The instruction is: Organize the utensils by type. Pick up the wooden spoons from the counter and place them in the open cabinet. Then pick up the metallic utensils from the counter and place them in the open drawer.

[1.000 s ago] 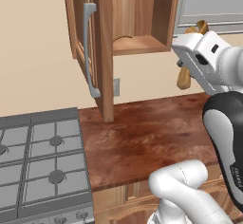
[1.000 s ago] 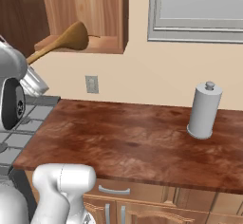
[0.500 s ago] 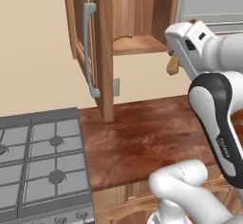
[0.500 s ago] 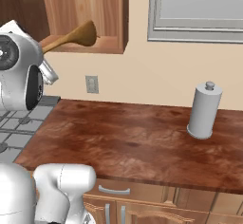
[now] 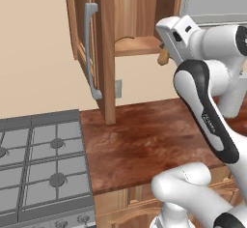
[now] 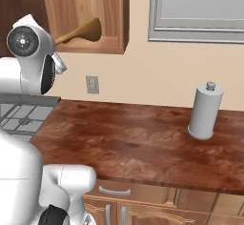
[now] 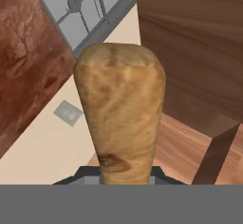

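At the cabinet's (image 6: 119, 19) shelf edge, the fingers grip the wooden spoon (image 6: 81, 32), bowl pointing inward, handle slanting down-outward.

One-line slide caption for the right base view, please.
Pincer carries the wooden spoon, bowl leading, into the open wall cabinet above the reddish-brown counter.

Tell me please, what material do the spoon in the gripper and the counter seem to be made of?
The wooden spoon looks like light tan unvarnished wood: matte, with grain streaks and a dark knot. The counter looks like dark reddish-brown polished wood, with swirling grain and a slight gloss; it could also be a laminate.
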You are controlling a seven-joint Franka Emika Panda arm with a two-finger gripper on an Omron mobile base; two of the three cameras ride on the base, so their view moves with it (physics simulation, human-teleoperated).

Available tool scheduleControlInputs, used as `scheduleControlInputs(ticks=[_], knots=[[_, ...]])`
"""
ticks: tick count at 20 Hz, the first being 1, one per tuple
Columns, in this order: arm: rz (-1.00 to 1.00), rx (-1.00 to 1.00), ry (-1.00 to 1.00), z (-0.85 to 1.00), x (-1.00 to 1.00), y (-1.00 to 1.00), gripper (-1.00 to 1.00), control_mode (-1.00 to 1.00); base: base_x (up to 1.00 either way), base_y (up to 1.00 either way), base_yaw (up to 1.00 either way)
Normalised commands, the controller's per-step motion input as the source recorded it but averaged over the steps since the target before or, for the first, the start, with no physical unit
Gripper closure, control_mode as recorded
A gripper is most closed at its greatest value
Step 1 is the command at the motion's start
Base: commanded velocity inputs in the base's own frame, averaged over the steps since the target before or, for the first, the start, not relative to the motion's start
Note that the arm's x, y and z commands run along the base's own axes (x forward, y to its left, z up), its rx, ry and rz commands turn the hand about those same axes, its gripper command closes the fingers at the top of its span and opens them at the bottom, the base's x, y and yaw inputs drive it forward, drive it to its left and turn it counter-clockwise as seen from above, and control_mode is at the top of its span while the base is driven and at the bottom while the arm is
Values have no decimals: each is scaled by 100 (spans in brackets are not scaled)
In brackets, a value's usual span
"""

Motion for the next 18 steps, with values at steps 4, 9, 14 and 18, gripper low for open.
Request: scheduleControlInputs(ticks=[4, 9, 14, 18], knots=[[0, 0, 11, 3, 52, 22, 100, -100, 0, 0, 0], [0, 0, 9, 0, 57, 27, 100, -100, 0, 0, 0], [0, 1, 1, 0, 72, 9, 100, -100, 0, 0, 0], [0, 5, 0, 0, 76, 0, 100, -100, 0, 0, 0]])
